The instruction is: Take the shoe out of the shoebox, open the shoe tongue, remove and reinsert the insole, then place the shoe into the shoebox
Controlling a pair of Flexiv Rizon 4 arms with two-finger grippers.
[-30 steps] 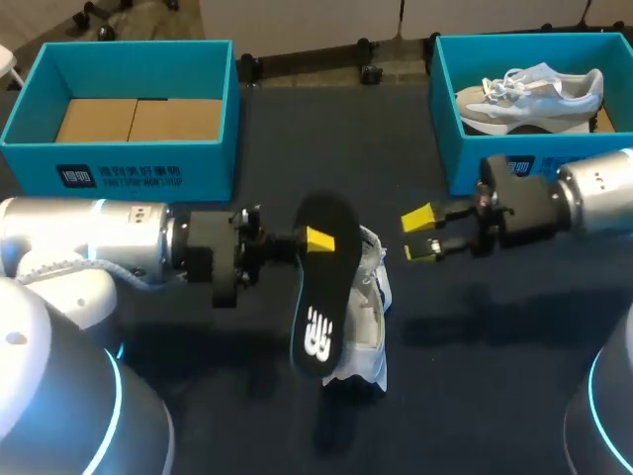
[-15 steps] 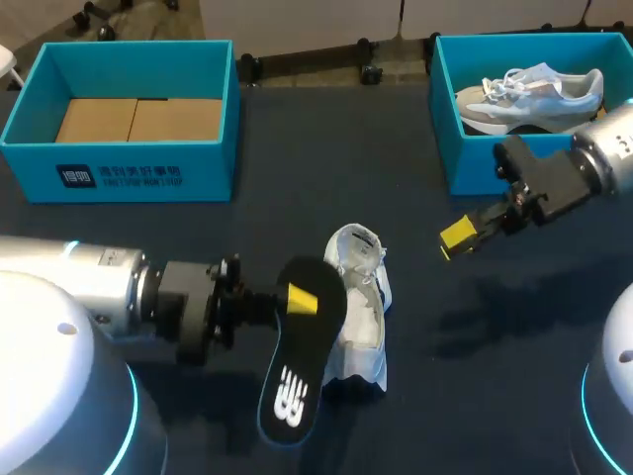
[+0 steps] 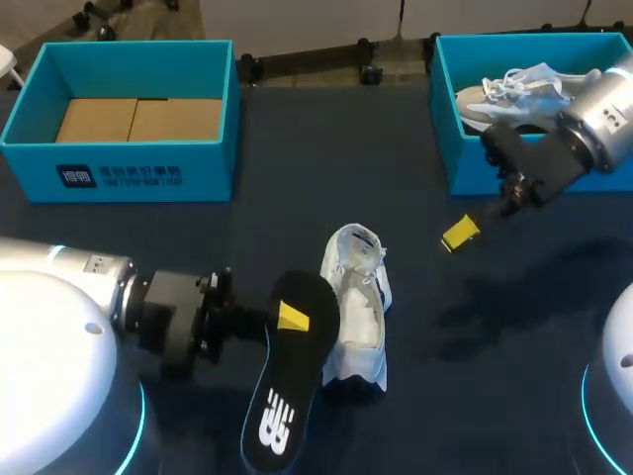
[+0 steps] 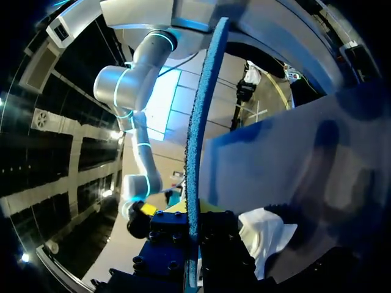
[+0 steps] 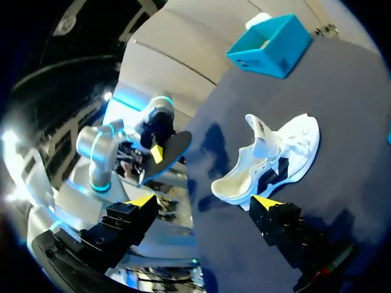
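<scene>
Beside the shoe (image 3: 361,317), left jaws pinch the insole (image 3: 282,411), lengthwise near-to-far; right jaws wide.

The right tool (image 5: 203,201) hung spread wide to the right of a white sneaker (image 5: 269,155) on the dark tabletop (image 5: 348,104). To its left, the left tool (image 5: 157,152) gripped a black insole (image 5: 175,146). A teal shoebox (image 5: 269,44) sat far off.

Head camera looks down from behind; wrist cameras (close-in) share the shoe (image 3: 358,307).
</scene>
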